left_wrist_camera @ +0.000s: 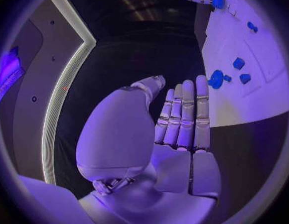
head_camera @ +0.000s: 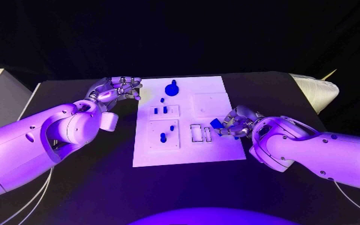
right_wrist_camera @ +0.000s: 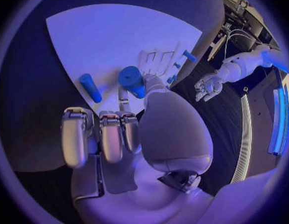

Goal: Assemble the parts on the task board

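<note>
Head view. The task board (head_camera: 188, 126) lies in the middle of the black bench (head_camera: 82, 183), its long axis running away from the robot. The right hand (head_camera: 234, 122) hovers over the board's right edge, near side, and holds a blue part (head_camera: 216, 123) at its fingertips, just beside a pair of narrow slots (head_camera: 201, 133) set in the board. The slots lie immediately inboard of the held part, their long axis running fore and aft. The right hand is plainly the nearer to them. The left hand (head_camera: 118, 89) hovers off the board's far left corner, fingers straight and side by side, holding nothing. A round blue part (head_camera: 171, 89) stands at the far end of the board, and smaller blue parts (head_camera: 164, 137) stand in the plates along its left half.

Left wrist view. The left hand (left_wrist_camera: 182, 122) shows flat, fingers straight and side by side, nothing in it. The board (left_wrist_camera: 263, 99) lies beyond its fingertips, well apart.

Right wrist view. The right hand (right_wrist_camera: 129, 129) pinches a short blue cylinder (right_wrist_camera: 132, 80) between thumb and finger; the other fingers curl clear. A longer blue peg (right_wrist_camera: 89, 87) lies on the board beside it, apart from it.

Judgement: the next move is a short inward carry to the slots; the surround is dark and unobstructed.
</note>
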Motion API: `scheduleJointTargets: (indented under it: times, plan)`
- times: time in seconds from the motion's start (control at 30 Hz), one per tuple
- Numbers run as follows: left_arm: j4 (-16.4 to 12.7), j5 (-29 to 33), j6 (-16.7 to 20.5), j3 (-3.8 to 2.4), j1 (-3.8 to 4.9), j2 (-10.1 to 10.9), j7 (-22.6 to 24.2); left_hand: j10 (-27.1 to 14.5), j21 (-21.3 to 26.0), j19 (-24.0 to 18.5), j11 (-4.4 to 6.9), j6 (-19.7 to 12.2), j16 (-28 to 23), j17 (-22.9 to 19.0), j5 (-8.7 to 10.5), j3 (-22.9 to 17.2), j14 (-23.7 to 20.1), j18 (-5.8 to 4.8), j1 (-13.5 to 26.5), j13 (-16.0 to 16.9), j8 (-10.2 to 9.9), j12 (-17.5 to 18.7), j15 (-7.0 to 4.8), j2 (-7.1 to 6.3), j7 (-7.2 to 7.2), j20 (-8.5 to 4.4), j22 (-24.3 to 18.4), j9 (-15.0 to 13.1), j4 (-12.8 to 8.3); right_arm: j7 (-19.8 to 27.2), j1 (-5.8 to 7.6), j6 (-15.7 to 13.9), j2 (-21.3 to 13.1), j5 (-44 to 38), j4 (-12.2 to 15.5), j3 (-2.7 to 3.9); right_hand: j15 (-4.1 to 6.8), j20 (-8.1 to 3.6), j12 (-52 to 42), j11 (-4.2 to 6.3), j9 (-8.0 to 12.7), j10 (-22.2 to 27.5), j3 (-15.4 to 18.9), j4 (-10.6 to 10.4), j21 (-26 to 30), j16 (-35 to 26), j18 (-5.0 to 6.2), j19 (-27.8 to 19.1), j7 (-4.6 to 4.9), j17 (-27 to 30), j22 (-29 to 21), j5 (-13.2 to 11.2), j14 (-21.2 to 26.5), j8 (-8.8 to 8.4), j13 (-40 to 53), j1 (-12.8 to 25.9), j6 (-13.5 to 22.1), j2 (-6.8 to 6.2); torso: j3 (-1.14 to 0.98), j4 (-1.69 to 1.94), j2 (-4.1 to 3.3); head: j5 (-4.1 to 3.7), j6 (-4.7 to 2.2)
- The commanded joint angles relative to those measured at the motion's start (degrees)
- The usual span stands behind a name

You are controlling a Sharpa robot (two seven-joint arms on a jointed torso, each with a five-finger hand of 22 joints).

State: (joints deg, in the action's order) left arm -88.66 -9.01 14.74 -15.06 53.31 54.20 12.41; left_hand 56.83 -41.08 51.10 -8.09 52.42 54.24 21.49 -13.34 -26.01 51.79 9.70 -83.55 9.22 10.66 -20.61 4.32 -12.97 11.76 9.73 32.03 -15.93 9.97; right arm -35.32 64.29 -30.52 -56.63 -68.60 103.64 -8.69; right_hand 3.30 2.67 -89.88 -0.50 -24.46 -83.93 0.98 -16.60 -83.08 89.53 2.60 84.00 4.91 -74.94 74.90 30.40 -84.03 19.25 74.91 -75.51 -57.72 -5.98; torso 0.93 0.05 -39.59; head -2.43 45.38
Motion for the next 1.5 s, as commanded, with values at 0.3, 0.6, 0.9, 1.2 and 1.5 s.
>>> scheduleJointTargets:
  times: [0.3,0.6,0.9,1.2,1.5]
  plan:
    - [-0.2,0.3,-0.6,-0.04,0.01,-0.1,0.3,-0.2,0.2,0.3,0.05,-0.4,-0.2,0.1,-0.05,0.1,0.2,0.76,-0.2,-0.1,-0.1,-0.3,0.05,0.36,-0.02,-0.03,0.0,0.1,0.4,0.5,1.88,-1.3,-0.2,0.9,2.7,0.22,0.42,-0.59,-0.1,0.31,0.0,-6.1,-0.6,-0.1,-0.3,0.4,-1.23,4.8,-0.28,-14.9,12.2,0.2,-5.9,0.00,15.1,-0.5,-0.9,-0.38,0.03,0.04,-0.08,0.14,-0.11]
    - [-0.4,0.4,-0.5,-0.04,0.01,0.0,0.3,-0.2,0.2,0.3,0.05,-0.4,-0.2,0.1,-0.05,0.1,0.2,0.76,-0.2,-0.1,-0.1,-0.3,0.05,0.36,-0.02,-0.03,0.0,0.1,0.4,0.2,1.93,1.6,3.7,2.8,1.5,0.09,0.27,-0.50,-0.1,0.15,0.3,-6.1,-1.7,-0.2,-0.3,0.4,-1.22,4.7,-0.13,-14.8,12.3,-2.7,-5.9,-0.20,15.1,1.7,-1.2,-1.34,0.06,0.07,-0.12,0.15,0.18]
    - [-0.2,0.7,-0.6,-0.04,0.01,-0.3,0.3,-0.3,0.3,0.4,0.06,-0.4,-0.2,0.1,-0.06,0.1,0.2,0.77,-0.4,-0.1,-0.1,-0.4,0.03,0.38,-0.03,-0.04,-0.1,0.1,0.5,-0.6,1.19,3.8,6.4,3.5,-0.4,-0.17,0.18,-0.39,-0.1,0.06,0.4,-6.1,-2.0,-0.2,-0.2,0.4,-1.20,4.7,-0.06,-14.7,12.3,-6.1,-5.9,-0.18,15.1,3.9,-1.3,-1.89,0.06,0.07,-0.19,0.36,0.50]
    - [-0.2,0.7,-0.6,-0.04,0.01,-0.3,0.3,-0.3,0.3,0.4,0.06,-0.4,-0.2,0.1,-0.06,0.1,0.2,0.77,-0.4,-0.1,-0.1,-0.4,0.03,0.38,-0.03,-0.04,-0.1,0.1,0.5,-0.9,0.81,4.4,7.5,2.9,-0.9,-0.23,0.22,-0.39,-0.1,0.12,0.4,-6.1,-2.0,-0.2,-0.7,0.5,-1.31,4.8,-0.16,-15.0,12.5,-8.1,-6.0,0.05,15.1,5.0,-1.6,-1.88,-0.04,0.06,-0.14,0.84,0.76]
    - [-0.1,0.7,-0.5,-0.04,0.01,-0.2,0.3,-0.3,0.3,0.4,0.06,-0.4,-0.2,0.1,-0.06,0.1,0.2,0.77,-0.4,-0.1,-0.1,-0.4,0.03,0.38,-0.03,-0.04,-0.1,0.1,0.5,-1.4,0.77,4.3,7.9,1.9,-1.4,-0.24,0.27,-0.42,-0.1,0.19,0.3,-6.1,-1.9,-0.3,-0.8,0.5,-1.34,4.8,-0.26,-15.1,12.6,-8.6,-6.0,0.24,15.1,5.8,-1.8,-1.76,-0.01,-0.05,-0.12,0.91,0.70]
